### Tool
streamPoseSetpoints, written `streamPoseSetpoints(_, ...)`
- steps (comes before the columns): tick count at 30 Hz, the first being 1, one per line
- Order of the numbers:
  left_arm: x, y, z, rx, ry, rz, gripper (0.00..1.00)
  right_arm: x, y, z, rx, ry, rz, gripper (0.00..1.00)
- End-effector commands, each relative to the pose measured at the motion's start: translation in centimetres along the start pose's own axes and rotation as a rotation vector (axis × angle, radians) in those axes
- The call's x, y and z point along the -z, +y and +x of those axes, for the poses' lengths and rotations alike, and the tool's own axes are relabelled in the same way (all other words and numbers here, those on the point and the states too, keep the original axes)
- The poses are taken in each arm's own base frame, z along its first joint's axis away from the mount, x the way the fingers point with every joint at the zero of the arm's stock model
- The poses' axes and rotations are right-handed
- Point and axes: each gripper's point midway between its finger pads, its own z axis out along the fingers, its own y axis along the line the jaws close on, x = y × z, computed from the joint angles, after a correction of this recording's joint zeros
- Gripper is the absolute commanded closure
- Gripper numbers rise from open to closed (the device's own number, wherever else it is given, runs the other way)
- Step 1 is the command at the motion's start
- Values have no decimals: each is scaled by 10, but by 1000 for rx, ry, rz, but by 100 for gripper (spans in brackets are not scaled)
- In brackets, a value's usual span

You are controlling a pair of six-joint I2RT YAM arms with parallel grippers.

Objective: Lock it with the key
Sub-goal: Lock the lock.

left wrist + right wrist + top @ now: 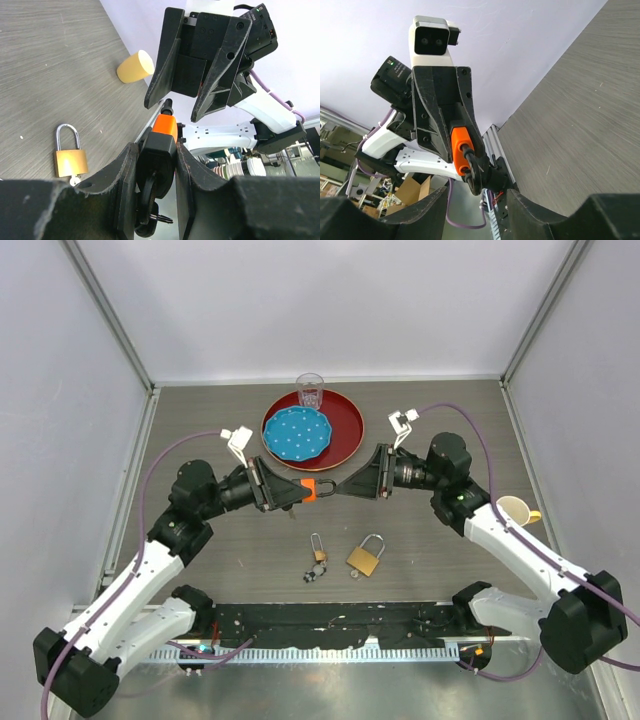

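Grey wood-grain table, closed in by pale walls on three sides. Open room is seen to either side of the arms and in the strip between their bases and the two loose locks.

The far middle is taken up by a round red tray. A blue dotted plate and a clear glass are set on it. A cream cup is noted near the right edge, just beside the right forearm.

A brass padlock with a steel shackle is laid flat at the front middle. A smaller padlock lies near it, with a bunch of keys at its foot.

The orange padlock is held in the air over the table's middle, between the tray and the loose locks. Its body is orange and black, and its dark shackle loop is turned toward the right arm.

The left gripper is pinched onto the lock's body from both sides. That arm is folded with the elbow out and the wrist level, pointing right.

The right gripper is mirrored and points left. Its fingers are spread, with the shackle end just before them; contact cannot be made out.
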Motion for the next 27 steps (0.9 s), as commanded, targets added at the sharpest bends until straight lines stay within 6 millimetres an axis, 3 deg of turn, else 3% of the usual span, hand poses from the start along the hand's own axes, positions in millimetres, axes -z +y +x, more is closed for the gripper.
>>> streamPoseSetpoints(1,0,-32,-14,-60,-25,120,100,-8,25,-14,82,-11,-80,48)
streamPoseSetpoints(17,1,-38,-11,-58,1,146,100,-14,25,-21,67,-34,-108,68)
streamPoseSetpoints(22,3,-42,-13,-65,-5,152,100,-14,27,-19,75,-18,-124,94)
streamPoseSetpoints(27,3,-47,-16,-67,-6,161,100,-15,23,-16,89,-5,-110,98)
